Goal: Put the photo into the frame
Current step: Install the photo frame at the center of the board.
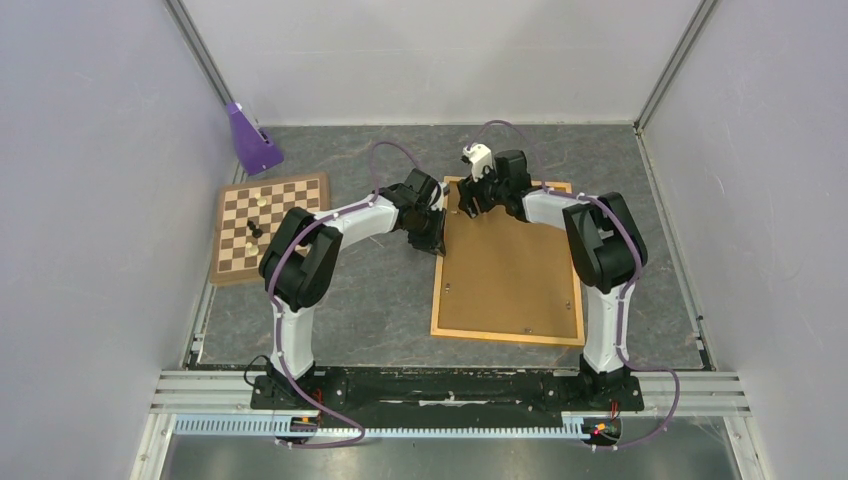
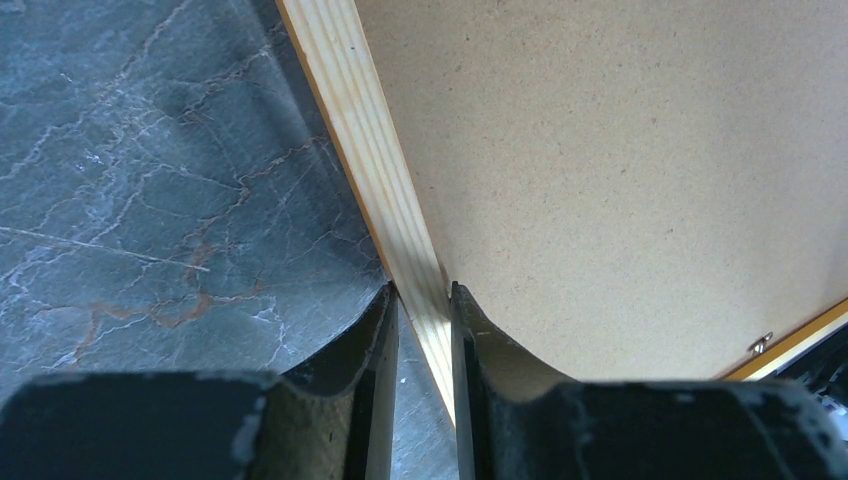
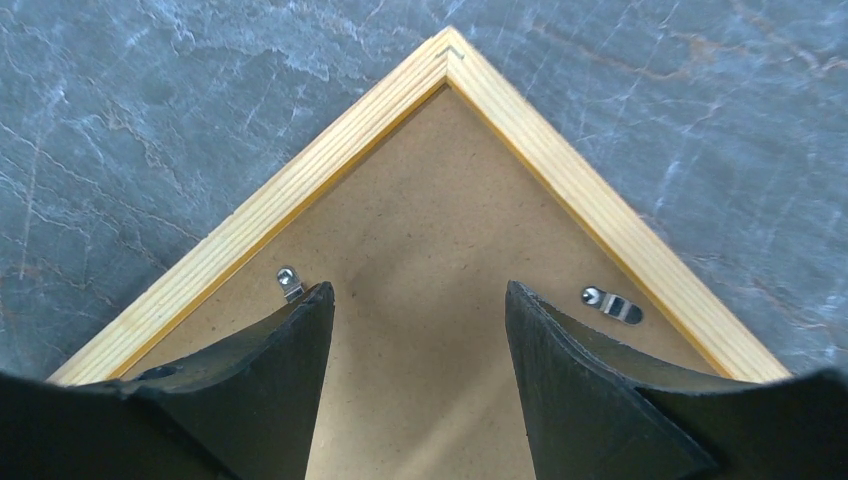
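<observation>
The frame (image 1: 508, 270) lies back up on the table, its brown fibreboard back showing inside light wooden rails. My left gripper (image 1: 432, 240) is at the frame's left rail about midway along. In the left wrist view that gripper (image 2: 422, 290) is shut on the pale rail (image 2: 370, 150), one fingertip on each side. My right gripper (image 1: 468, 205) hangs over the far left corner. In the right wrist view this gripper (image 3: 420, 290) is open above the backing, with the corner (image 3: 448, 50) ahead and a metal clip (image 3: 290, 283) at its left fingertip. The photo is out of view.
A brown-and-white chessboard (image 1: 270, 225) with a few pieces lies left of the frame. A purple object (image 1: 250, 140) stands at the back left by the wall. Walls close in the table on three sides. A second clip (image 3: 612, 304) sits right of the right fingers.
</observation>
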{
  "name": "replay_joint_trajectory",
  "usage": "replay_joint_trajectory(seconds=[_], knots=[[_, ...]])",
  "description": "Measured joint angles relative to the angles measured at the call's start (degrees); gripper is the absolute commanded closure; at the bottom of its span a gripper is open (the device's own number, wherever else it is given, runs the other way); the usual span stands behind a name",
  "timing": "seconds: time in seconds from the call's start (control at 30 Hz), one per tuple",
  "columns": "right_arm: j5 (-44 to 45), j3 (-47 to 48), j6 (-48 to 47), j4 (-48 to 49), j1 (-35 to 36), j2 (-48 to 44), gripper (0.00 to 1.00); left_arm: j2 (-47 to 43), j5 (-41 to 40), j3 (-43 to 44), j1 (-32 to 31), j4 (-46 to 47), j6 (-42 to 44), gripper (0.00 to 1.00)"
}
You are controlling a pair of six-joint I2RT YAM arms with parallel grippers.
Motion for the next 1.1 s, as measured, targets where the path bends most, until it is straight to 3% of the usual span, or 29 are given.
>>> replay_joint_trajectory(seconds=[0.47,1.1], knots=[[0.2,0.5,-1.6,0.2,1.2,1.7,0.36,-0.5,0.3,-1.2,0.0,1.4,0.0,0.98],[1.6,-5.6,-2.1,5.0,2.9,-1.2,0.38,-1.6,0.5,-3.1,0.3,3.8,0.0,0.98]])
